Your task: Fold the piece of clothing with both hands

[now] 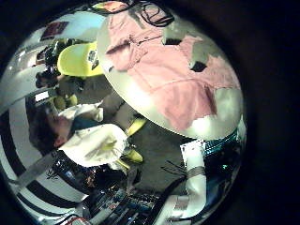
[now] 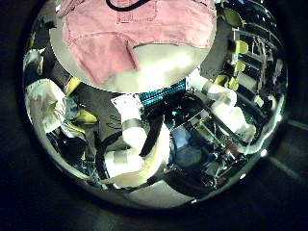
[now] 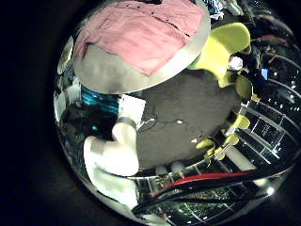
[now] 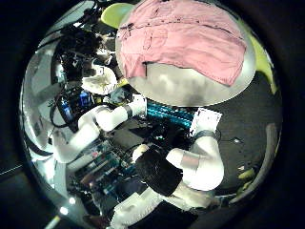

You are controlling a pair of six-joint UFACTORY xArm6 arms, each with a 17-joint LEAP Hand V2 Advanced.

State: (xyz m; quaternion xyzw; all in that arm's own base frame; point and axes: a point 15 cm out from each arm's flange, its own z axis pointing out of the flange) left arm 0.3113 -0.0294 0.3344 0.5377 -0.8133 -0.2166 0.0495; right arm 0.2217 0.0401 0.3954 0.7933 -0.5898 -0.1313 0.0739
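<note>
Neither hand touches the cloth where it shows. The fingers of my left hand and my right hand do not show clearly.
The table's bare rim (image 4: pixel 191 86) runs round the garment. Moulded chairs (image 1: pixel 80 58) (image 3: pixel 226 47) stand on the floor beside the table. White arm segments (image 2: pixel 135 144) (image 3: pixel 118 151) rise beside the table; the right thumb side view shows two arms (image 4: pixel 191 162) (image 4: pixel 95 119).
</note>
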